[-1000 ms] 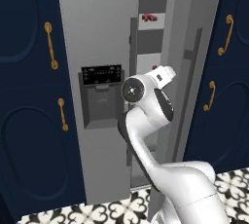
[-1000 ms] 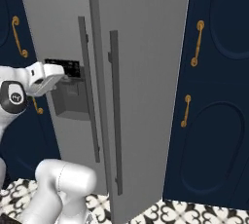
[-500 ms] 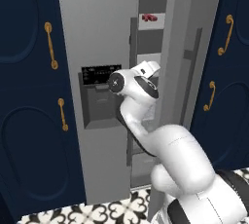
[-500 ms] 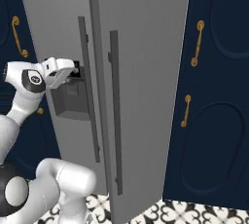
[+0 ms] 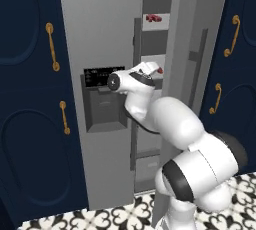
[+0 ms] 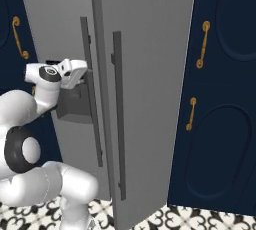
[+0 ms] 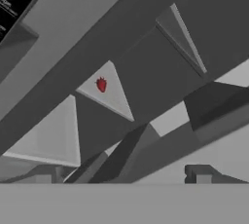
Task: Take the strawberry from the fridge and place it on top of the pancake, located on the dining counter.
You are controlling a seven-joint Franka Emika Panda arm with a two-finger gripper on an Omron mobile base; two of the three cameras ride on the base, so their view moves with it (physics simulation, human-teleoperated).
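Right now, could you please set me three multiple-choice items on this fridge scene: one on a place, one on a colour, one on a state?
1. Where does the strawberry lie?
A. on a shelf inside the fridge
B. on the floor tiles
C. between the gripper's fingers

2. What colour are the handles on the navy cabinets beside the fridge?
A. black
B. gold
C. white

3. How does the right fridge door stand?
A. shut flush
C. taken off
B. swung open, showing the shelves

Answers:
1 A: the hand view shows the red berry resting on a pale shelf through the door gap.
2 B: both base views show curved gold handles on the dark blue doors.
3 B: the left base view shows shelves between the two doors.
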